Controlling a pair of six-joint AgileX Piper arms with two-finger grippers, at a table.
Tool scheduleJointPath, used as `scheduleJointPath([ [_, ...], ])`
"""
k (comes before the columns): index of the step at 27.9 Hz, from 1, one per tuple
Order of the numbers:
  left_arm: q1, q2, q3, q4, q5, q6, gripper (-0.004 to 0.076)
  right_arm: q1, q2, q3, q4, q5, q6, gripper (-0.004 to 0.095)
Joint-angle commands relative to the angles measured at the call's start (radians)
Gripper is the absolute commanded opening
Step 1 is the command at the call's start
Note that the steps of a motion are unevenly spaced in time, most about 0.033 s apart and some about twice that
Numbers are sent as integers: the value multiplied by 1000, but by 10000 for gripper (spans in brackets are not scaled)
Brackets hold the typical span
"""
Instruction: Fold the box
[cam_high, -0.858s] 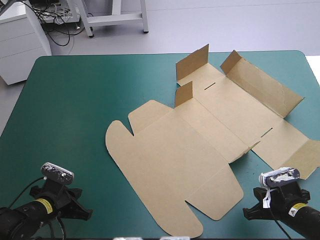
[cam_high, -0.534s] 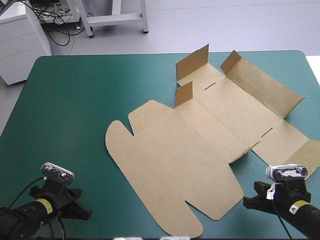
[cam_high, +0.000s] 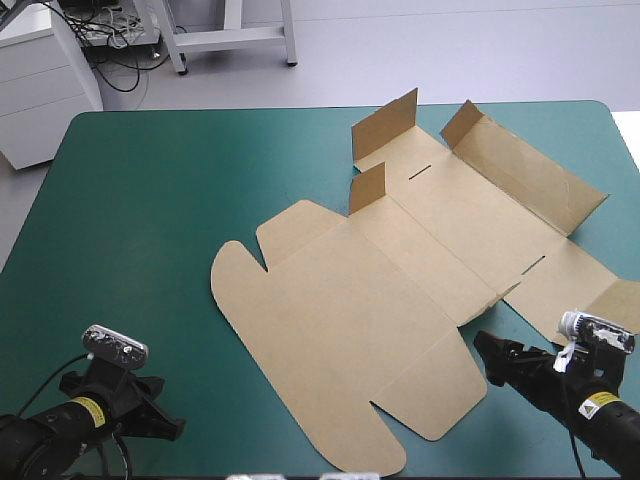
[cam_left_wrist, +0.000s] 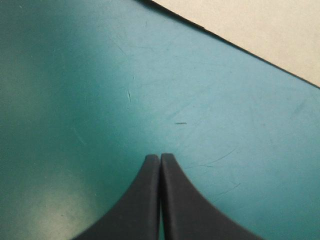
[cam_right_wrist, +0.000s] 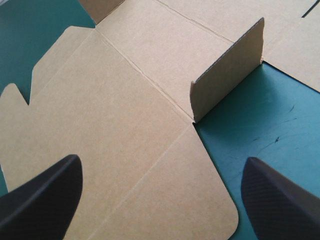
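So the flat brown cut-board box (cam_high: 400, 300) is lying open across the middle and right side of the teal-green covered surface (cam_high: 150, 200). Its long axis runs on a diagonal from the near-left up to the far-right corner, and a few walls at the far end are already standing. The right tool (cam_right_wrist: 162, 162), two broad black fins, is clearly the closer one. It's spread wide and holding nothing, sitting low at the near-right of the sheet and aimed across it toward the far left. The rounded flap (cam_right_wrist: 175, 200) lies right under and between its fingers, and the short upright flap (cam_right_wrist: 227, 70) stands a bit ahead of it, next to a notch of bare cover. So the box is dead ahead of and below that tool. My guess is the next move hangs on getting the fingers onto that short upright flap, so it can be lifted. The left tool (cam_left_wrist: 160, 159) is closed to a point with nothing in it, parked low over bare cover at the near-left corner. The near edge of the board is ahead of it but well clear, not touching. That arm looks like it's just waiting, and it would have to cross open cover to help.
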Motion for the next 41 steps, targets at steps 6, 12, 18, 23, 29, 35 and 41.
scheduleJointPath([
  [6,-4,7,-28,-4,-45,-10,-32,2,124,-65,21,-71,101,843],
  [12,-4,7,-28,-4,-45,-10,-32,-2,327,-178,-21,-112,208,843],
  [18,-4,7,-28,-4,-43,-10,-32,-2,497,-246,-117,-106,421,842],
  [23,-4,7,-28,-4,-45,-10,-32,-2,606,-260,-104,-108,517,827],
  [29,-4,7,-28,-4,-45,-3,-32,-2,696,-262,-106,-131,580,731],
  [35,-4,7,-28,-4,-45,-3,-32,-2,727,-264,-102,-245,594,607],
  [41,-4,7,-28,-4,-43,-3,-32,-5,773,-264,-100,-214,594,389],
])
